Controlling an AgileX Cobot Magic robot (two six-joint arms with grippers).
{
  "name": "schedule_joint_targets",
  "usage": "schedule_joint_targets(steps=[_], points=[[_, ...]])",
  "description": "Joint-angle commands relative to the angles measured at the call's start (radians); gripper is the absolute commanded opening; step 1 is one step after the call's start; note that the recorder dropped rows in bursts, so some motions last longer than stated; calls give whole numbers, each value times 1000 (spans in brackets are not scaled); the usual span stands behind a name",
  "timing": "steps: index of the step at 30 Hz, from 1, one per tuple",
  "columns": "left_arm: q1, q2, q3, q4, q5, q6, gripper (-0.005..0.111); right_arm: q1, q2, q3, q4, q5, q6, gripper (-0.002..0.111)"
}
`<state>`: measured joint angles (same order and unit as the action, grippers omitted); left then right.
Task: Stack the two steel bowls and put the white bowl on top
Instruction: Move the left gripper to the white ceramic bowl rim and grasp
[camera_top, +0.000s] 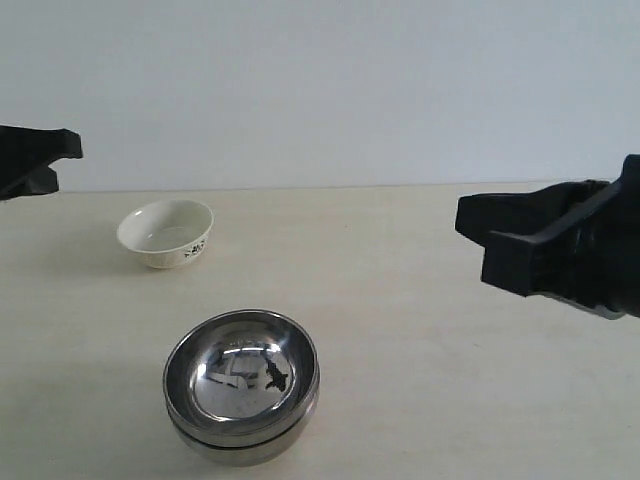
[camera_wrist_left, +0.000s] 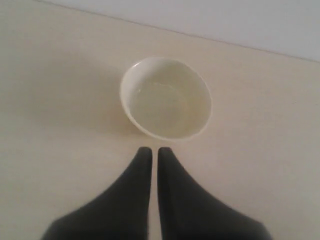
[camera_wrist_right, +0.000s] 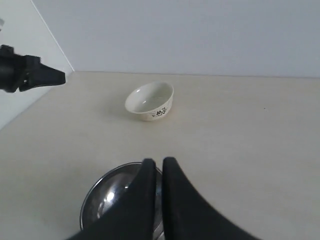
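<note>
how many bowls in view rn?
3. Upper steel bowl sits nested in lower steel bowl, near the front. White bowl stands alone, farther back and left. None appears hidden.

Obs., the left hand (camera_wrist_left: 154, 150): two matte black fingers (camera_wrist_left: 125, 200), surface plain and uniform. Each is broad at the base and curves inward to a narrow, rounded tip. The right hand (camera_wrist_right: 159, 161): same build, same matte black finish, with the same flared, tapering outline. Seen side-on in the exterior view, the right hand is blocky, with flat faces and squared edges. The left hand there is a dark wedge, partly cut off from sight.
</note>
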<state>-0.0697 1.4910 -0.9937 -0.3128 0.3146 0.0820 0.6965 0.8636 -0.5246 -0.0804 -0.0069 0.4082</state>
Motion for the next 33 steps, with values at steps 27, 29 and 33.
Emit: schedule_joint_targets(steps=[27,29,33], points=[[45,807,-668,-106,157,52,59,1,-3,4,-8,71,-138,0],[45,815,-668,-124,155,52,57,1,-3,4,-8,71,-138,0],[45,817,-668,-125,153,52,40,1,-3,4,-8,64,-137,0]])
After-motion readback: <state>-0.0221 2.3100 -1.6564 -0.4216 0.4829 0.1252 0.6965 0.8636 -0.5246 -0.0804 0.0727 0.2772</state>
